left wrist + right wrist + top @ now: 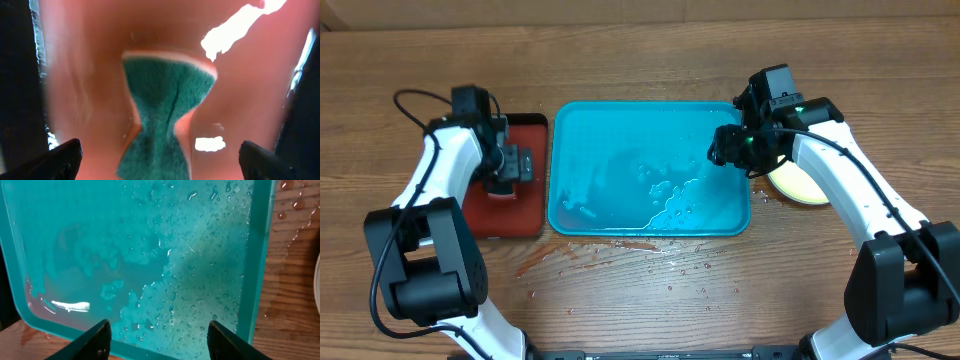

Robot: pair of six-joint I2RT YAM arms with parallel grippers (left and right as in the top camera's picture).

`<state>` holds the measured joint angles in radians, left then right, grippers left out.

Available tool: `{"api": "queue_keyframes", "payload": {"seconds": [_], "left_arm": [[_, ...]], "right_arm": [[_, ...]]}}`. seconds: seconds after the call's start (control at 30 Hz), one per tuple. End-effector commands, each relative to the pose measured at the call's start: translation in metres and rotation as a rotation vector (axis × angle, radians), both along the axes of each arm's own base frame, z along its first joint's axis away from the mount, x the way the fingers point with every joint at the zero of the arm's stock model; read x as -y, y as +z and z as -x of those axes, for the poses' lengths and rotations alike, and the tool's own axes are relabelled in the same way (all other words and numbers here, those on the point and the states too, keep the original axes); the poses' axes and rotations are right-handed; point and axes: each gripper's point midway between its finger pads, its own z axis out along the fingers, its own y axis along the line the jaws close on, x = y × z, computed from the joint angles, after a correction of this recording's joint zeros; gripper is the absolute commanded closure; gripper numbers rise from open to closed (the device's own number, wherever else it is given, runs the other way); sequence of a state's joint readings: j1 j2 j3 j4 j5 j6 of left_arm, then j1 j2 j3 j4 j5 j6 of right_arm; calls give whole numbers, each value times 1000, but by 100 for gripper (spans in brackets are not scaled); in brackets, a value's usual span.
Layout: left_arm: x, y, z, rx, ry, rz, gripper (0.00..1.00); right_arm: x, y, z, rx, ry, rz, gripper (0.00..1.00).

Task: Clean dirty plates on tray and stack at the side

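Note:
The turquoise tray (650,215) lies mid-table, wet, with no plates in it; its beaded floor fills the right wrist view (125,255). A pale yellow plate (798,186) lies on the table right of the tray, partly under my right arm. I cannot tell whether other plates lie beneath it, and a sliver of its rim shows in the right wrist view (317,287). My right gripper (725,148) (157,340) is open and empty over the tray's right part. My left gripper (510,165) (160,160) is open around a green sponge (167,95) lying on the dark red tray (515,215).
The dark red tray (85,85) sits left of the turquoise tray. Water drops and reddish smears wet the wooden table (620,262) in front of the turquoise tray. Drops also lie on the wood right of the tray (292,210).

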<state>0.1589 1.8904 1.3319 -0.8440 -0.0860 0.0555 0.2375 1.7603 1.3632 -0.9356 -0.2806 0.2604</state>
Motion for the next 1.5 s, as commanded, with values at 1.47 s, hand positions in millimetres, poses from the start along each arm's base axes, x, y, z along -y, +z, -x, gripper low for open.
{"api": "queue_keyframes", "payload": {"seconds": [1.47], "left_arm": [[45, 240, -8, 197, 9, 199, 0]], "right_arm": [[80, 283, 148, 568, -133, 90, 0]]}}
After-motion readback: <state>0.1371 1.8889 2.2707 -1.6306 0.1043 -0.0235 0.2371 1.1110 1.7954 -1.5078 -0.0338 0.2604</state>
